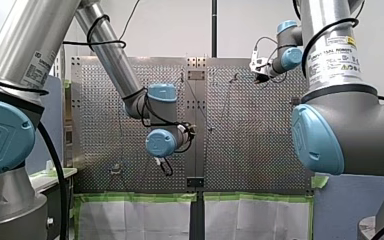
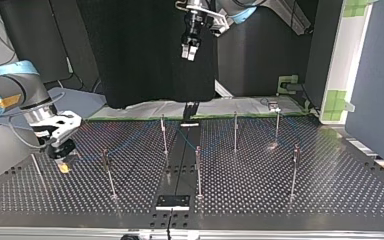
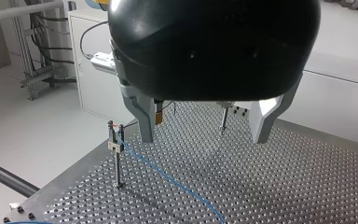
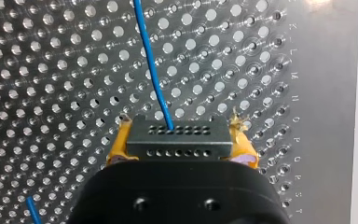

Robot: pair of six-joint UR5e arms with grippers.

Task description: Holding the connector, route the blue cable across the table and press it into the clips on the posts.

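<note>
One connector (image 4: 178,136) sits clamped in my right gripper (image 4: 179,142); my left gripper (image 3: 205,129) gapes. Pull the cable (image 4: 151,70) taut over the clip (image 3: 115,136).

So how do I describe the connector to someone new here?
Find my right gripper low over the perforated table. The connector is the dark grey block between its yellow pads: the only part with two rows of small holes and the blue cable running out.

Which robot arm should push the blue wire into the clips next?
Probably left. My right gripper is shut on the connector trailing the blue cable, low at the table; my left gripper hangs open, high above it.
</note>
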